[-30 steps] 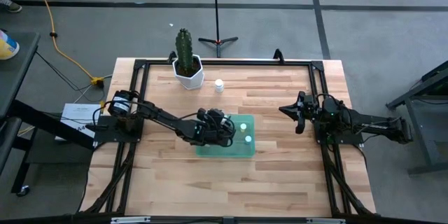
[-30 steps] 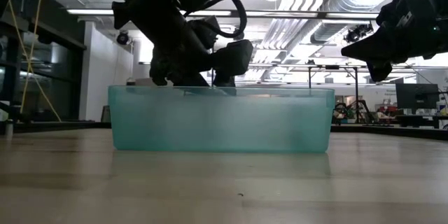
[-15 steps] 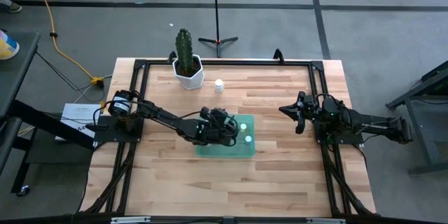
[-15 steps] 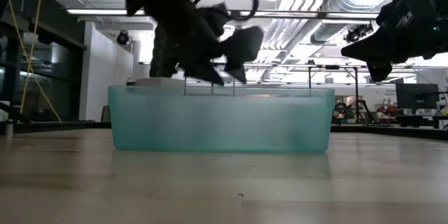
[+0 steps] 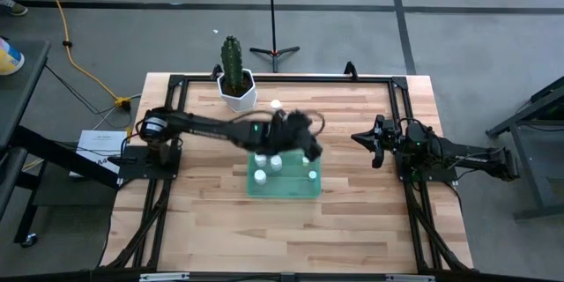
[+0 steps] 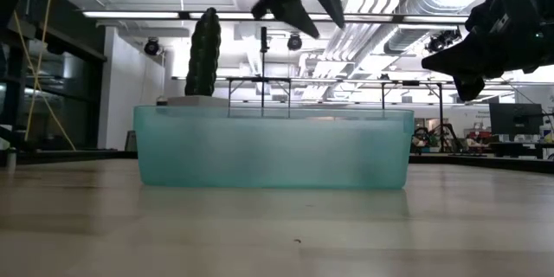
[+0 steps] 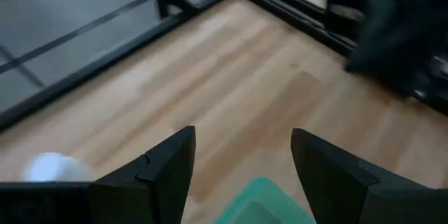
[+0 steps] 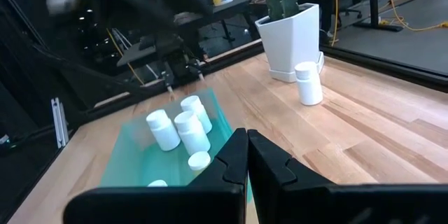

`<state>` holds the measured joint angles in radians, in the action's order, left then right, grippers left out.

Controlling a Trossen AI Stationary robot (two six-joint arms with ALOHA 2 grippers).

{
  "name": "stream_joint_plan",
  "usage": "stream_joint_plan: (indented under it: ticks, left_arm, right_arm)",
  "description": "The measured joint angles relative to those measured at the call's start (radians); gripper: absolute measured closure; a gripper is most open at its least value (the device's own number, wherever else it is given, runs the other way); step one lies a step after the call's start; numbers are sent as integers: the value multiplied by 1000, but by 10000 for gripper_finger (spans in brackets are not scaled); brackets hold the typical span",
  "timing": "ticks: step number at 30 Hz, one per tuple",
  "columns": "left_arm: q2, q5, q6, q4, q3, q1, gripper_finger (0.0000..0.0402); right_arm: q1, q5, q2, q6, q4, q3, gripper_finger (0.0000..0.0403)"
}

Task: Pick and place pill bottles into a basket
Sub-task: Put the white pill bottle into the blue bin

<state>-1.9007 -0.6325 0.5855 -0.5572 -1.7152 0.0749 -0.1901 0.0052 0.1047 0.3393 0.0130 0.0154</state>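
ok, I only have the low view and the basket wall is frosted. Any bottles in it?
Observer: Yes. The right wrist view shows several white bottles inside the basket.
Operator: Any out on the table?
Observer: One loose bottle stands on the table beside the cactus pot, outside the basket.
Operator: Left gripper carrying anything?
Observer: No. Its wrist view shows the left gripper open with nothing between its fingers. The right gripper is shut and empty at the table's right side.
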Motion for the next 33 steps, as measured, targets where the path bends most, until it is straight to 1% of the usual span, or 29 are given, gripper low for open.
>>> stream_joint_plan:
  ticks: [4, 7, 9, 13, 15, 21, 25, 29, 33]
  left_arm:
    - [1, 23, 21, -215, -169, -68, 131]
    - [4, 25, 18, -293, -236, -113, 131]
    - [4, 69, 7, -330, -256, -147, 131]
    - [3, 240, -13, -364, -253, -229, 131]
    - [3, 281, -13, -377, -243, -272, 131]
    - [2, 288, -6, -397, -214, -385, 131]
    - [2, 309, -29, -394, -180, -443, 131]
    - [2, 334, -39, -388, -132, -470, 131]
    - [2, 335, -58, -384, -77, -467, 131]
  right_arm:
    - [0, 0, 0, 0, 5, 0, 402]
    - [0, 0, 0, 0, 6, 0, 402]
    - [0, 0, 0, 0, 7, 0, 402]
    - [0, 0, 0, 0, 8, 0, 402]
    - [0, 0, 0, 1, 8, 0, 402]
    - [0, -1, 0, 1, 11, 0, 402]
    - [0, -1, 0, 1, 11, 0, 402]
    - [0, -1, 0, 1, 11, 0, 402]
    - [0, -1, 0, 0, 7, 0, 402]
